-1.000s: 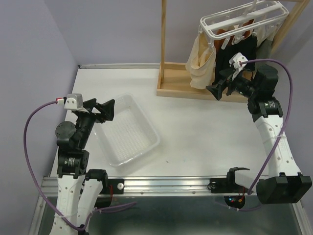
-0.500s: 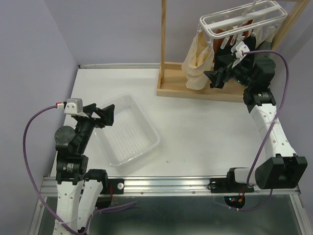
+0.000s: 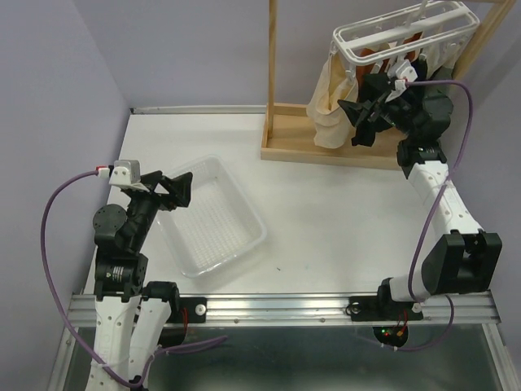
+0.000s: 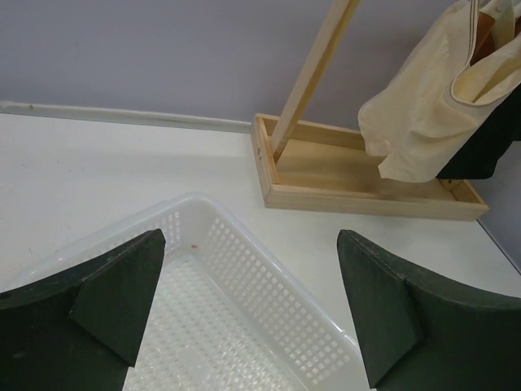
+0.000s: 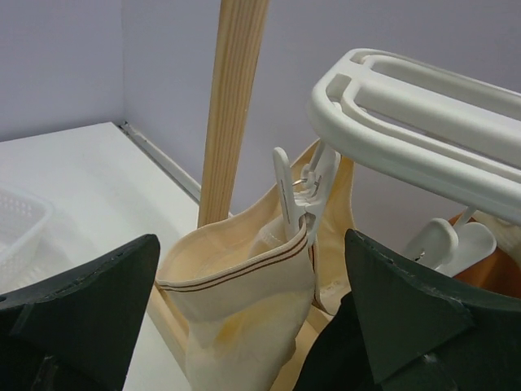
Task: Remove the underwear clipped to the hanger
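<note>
Right hand (image 5: 244, 314) spread wide, empty, facing cream underwear (image 5: 240, 342) clipped to hanger (image 5: 423, 122), left hand (image 4: 248, 273) spread, empty, over basket (image 4: 203, 205).

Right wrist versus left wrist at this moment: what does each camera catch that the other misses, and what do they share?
Only the right wrist: the white hanger frame and a clip peg pinching the cream underwear at its waistband. Only the left wrist: the perforated inside of the basket and the stand's wooden base tray end to end. Both: the cream underwear, the wooden post, and an open gripper, the right gripper or left gripper.
</note>
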Robot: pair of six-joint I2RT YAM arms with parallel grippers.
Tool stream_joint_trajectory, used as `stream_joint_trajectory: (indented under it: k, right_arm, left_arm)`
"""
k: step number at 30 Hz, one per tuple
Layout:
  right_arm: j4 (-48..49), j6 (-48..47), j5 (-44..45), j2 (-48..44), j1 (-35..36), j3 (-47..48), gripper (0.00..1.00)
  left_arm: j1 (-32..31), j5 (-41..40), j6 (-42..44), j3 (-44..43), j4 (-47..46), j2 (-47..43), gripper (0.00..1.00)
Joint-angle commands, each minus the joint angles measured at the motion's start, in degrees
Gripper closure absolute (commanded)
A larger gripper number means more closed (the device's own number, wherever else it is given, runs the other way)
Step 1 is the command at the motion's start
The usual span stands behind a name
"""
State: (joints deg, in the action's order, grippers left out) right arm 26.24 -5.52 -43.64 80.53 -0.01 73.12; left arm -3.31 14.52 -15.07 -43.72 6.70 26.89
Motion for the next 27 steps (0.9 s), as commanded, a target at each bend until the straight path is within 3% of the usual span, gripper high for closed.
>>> stream_joint_trajectory:
  k: [1,14,27]
  right_arm:
    - [7.42,-0.02,3.56,0.5,-0.08,2.99,0.0]
    - [18.75,-1.6,3.65,4.28,-0.08,1.4,0.0]
    - [21.92,2.35,2.68,7.01,1.68,3.16,0.01]
  left_arm:
    - [-0.12,0.68,0.04,-1.89,-3.36,-0.26,0.01]
    - [-0.12,0.68,-0.05,-1.45,-5.2,2.72,0.01]
    - [-0.12,1.47,-1.01,-0.75,-8.63,4.39,0.01]
